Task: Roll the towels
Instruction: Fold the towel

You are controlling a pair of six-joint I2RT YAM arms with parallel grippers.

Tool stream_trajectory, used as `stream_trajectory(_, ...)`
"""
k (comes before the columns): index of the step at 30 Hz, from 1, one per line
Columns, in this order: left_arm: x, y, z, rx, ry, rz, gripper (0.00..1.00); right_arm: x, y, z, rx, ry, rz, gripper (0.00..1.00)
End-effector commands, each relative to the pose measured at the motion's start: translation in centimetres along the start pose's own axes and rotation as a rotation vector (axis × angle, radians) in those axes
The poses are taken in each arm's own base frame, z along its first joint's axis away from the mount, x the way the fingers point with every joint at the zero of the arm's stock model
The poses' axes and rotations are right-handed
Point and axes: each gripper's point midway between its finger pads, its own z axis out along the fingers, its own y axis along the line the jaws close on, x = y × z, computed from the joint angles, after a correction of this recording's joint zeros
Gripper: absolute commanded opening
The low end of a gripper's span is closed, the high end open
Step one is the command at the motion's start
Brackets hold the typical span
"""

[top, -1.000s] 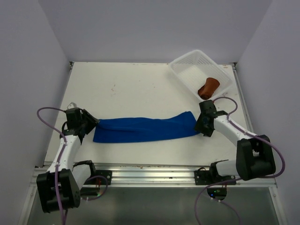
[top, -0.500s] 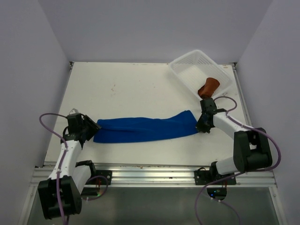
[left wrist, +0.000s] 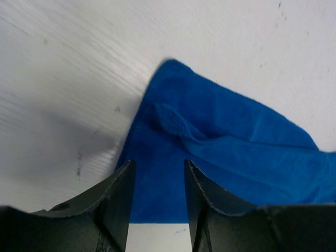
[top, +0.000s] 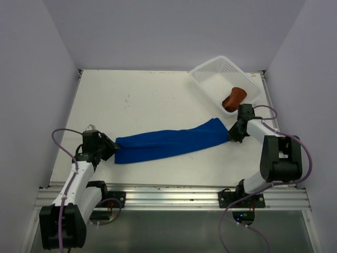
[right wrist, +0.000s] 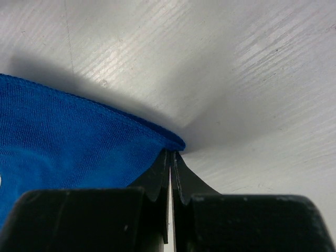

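Observation:
The bright blue towel [top: 168, 141] lies stretched in a long strip across the table's front half. My right gripper [top: 231, 136] is shut on its right corner; in the right wrist view the gripper [right wrist: 171, 153] pinches the hemmed corner of the blue towel [right wrist: 63, 142] at its tips. At the strip's left end my left gripper [top: 109, 150] is open. In the left wrist view, that gripper [left wrist: 157, 165] hovers over the blue towel [left wrist: 226, 152] near its left edge, jaws apart. The rust-brown towel [top: 234, 98] sits rolled up in the basket.
A white mesh basket [top: 216, 81] stands tilted at the back right, just beyond the right gripper. Grey walls close in the table [top: 147, 100] on three sides. A metal rail [top: 168, 192] with the arm bases runs along the near edge.
The right gripper shut on the towel's right corner and moved right and back, dragging the towel to the right. The left gripper followed the left end rightward and nearer.

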Motion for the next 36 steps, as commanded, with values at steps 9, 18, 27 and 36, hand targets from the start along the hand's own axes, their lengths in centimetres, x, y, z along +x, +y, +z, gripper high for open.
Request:
stream_trajectory(9, 5.9, 1.2, -0.8, -0.006, 0.121, -0.003, 0.39, -1.4, 1.5, -0.4, -0.053, -0.025, 0.004, 0.0)
stream_trajectory(18, 5.2, 0.2, -2.2, -0.004, 0.086, 0.011, 0.35, -1.1, 1.5, -0.3, -0.061, -0.019, 0.005, 0.0)
stream_trajectory(27, 2.7, -0.9, -4.5, -0.033, 0.009, -0.009, 0.41, -0.9, 2.0, -0.2, -0.091, -0.007, 0.012, 0.0)
stream_trajectory(36, 3.6, 0.2, -4.5, -0.11, 0.075, 0.026, 0.53, -1.4, 2.7, -0.6, -0.118, -0.023, 0.024, 0.0)
